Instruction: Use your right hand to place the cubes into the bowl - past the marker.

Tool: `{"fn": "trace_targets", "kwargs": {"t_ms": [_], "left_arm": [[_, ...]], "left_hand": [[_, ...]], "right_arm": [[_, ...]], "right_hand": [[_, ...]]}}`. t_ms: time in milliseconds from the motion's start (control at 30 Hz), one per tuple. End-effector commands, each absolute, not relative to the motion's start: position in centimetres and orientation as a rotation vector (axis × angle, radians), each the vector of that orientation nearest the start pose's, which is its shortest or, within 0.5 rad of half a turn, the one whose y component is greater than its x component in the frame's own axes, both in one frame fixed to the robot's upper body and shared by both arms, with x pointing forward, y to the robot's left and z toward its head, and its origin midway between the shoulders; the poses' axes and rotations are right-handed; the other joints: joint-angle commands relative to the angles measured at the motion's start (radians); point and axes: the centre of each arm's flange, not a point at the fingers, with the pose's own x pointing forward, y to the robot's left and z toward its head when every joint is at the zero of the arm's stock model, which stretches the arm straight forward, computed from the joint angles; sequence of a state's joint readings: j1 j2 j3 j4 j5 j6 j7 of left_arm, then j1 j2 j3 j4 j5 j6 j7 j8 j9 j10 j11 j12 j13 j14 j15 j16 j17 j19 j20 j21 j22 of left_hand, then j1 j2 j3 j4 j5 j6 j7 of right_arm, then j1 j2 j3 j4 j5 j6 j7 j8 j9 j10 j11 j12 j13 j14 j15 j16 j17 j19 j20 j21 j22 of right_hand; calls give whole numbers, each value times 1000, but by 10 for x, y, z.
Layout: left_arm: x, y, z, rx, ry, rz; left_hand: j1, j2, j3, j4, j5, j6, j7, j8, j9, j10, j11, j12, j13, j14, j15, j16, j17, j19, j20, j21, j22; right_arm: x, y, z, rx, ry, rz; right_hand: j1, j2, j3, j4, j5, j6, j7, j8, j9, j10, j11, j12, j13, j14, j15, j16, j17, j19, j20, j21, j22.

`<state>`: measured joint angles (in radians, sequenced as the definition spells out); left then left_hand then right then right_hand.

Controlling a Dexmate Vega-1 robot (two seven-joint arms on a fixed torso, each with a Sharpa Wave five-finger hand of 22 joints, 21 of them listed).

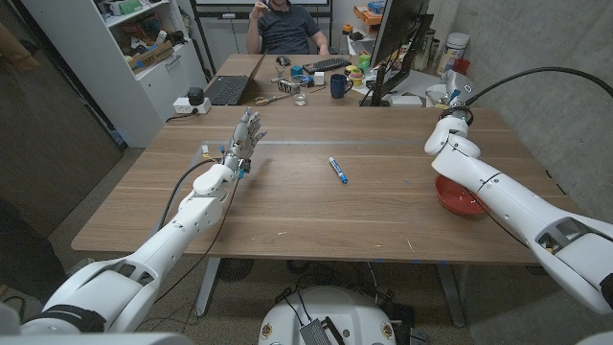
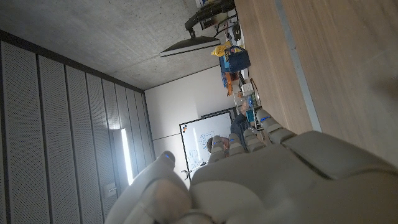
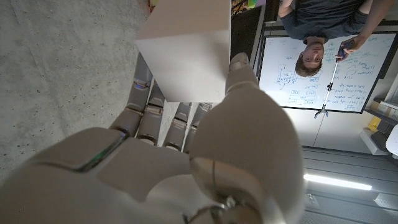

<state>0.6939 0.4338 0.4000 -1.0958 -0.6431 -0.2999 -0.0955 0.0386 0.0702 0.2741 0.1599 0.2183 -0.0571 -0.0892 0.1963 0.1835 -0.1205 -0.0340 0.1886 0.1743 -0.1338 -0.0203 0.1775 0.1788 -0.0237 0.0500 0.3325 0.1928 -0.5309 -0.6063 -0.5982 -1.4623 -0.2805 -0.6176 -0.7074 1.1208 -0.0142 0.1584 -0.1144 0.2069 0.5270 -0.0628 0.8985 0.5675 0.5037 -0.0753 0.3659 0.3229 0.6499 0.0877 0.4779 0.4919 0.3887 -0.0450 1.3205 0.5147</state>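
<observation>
In the head view, the left hand (image 1: 246, 131) is raised over the left side of the wooden table (image 1: 287, 206), its fingers spread apart and holding nothing. A blue marker (image 1: 337, 170) lies near the middle of the table, well apart from that hand. The red bowl (image 1: 458, 198) sits near the table's right edge, partly covered by the right forearm that crosses over it. The right arm reaches toward the far right corner of the table, and its hand (image 1: 458, 97) is small in this picture (too small to tell how its fingers stand). Beyond the table stands a second desk with a laptop (image 1: 228, 89), a dark mug (image 1: 339, 86) and a monitor (image 1: 400, 34), and a person (image 1: 284, 27) sits behind it.

In the left wrist view, the palm of the left hand (image 2: 261, 180) shows with its fingers (image 2: 249, 137) reaching out side by side, nothing between them. The tabletop runs along one side, with the cluttered desk beyond it.

In the right wrist view, the right hand (image 3: 180, 155) grips a white cube (image 3: 183, 50), its fingers (image 3: 146, 106) against one face and the thumb against the face opposite. The cube is held up in the air before a concrete wall, and the person stands out past the thumb in front of a whiteboard (image 3: 323, 68).
</observation>
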Motion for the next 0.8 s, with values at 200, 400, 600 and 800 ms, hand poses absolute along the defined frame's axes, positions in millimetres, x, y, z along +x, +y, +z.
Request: {"fn": "trace_targets", "kwargs": {"t_ms": [200, 400, 600, 800], "left_arm": [[688, 281, -6, -40, -575, -222], [688, 280, -6, -40, -575, -223], [688, 279, -6, -38, -575, -231], [689, 277, -6, -36, -577, -238]], "left_hand": [[-5, 4, -9, 0, 8, 6, -4, -3, 4, -2, 3, 6, 5, -8, 2, 6, 2, 5, 7, -3, 2], [-5, 4, -10, 0, 8, 7, -4, -3, 4, -3, 3, 6, 6, -8, 2, 6, 2, 5, 7, -4, 2], [-5, 4, -10, 0, 8, 7, -3, -2, 4, -3, 4, 6, 6, -8, 1, 6, 2, 5, 7, -5, 2], [-5, 4, -11, 0, 8, 7, -3, -3, 4, -4, 3, 6, 6, -8, 2, 6, 2, 6, 7, -5, 2]], "right_arm": [[617, -341, 105, -862, -649, -1020], [608, -345, 101, -842, -665, -1046], [599, -349, 97, -833, -665, -1075], [590, -349, 90, -823, -681, -1097]], "right_hand": [[185, 182, -5, 4, -1, 20, -4, 14, -5, 28, 0, 8, 5, 164, -331, 11, 9, -3, -159, 8, -9], [184, 180, -7, 5, -1, 25, -4, 19, -10, 38, -3, 9, 6, 165, -331, 10, 12, -2, -158, 10, -19], [182, 180, -9, 7, -1, 25, -5, 21, -13, 43, -1, 8, 7, 165, -331, 8, 12, -2, -158, 12, -27], [181, 179, -10, 8, -1, 27, -6, 24, -16, 45, -2, 7, 8, 165, -331, 6, 12, -3, -159, 13, -33]]}}
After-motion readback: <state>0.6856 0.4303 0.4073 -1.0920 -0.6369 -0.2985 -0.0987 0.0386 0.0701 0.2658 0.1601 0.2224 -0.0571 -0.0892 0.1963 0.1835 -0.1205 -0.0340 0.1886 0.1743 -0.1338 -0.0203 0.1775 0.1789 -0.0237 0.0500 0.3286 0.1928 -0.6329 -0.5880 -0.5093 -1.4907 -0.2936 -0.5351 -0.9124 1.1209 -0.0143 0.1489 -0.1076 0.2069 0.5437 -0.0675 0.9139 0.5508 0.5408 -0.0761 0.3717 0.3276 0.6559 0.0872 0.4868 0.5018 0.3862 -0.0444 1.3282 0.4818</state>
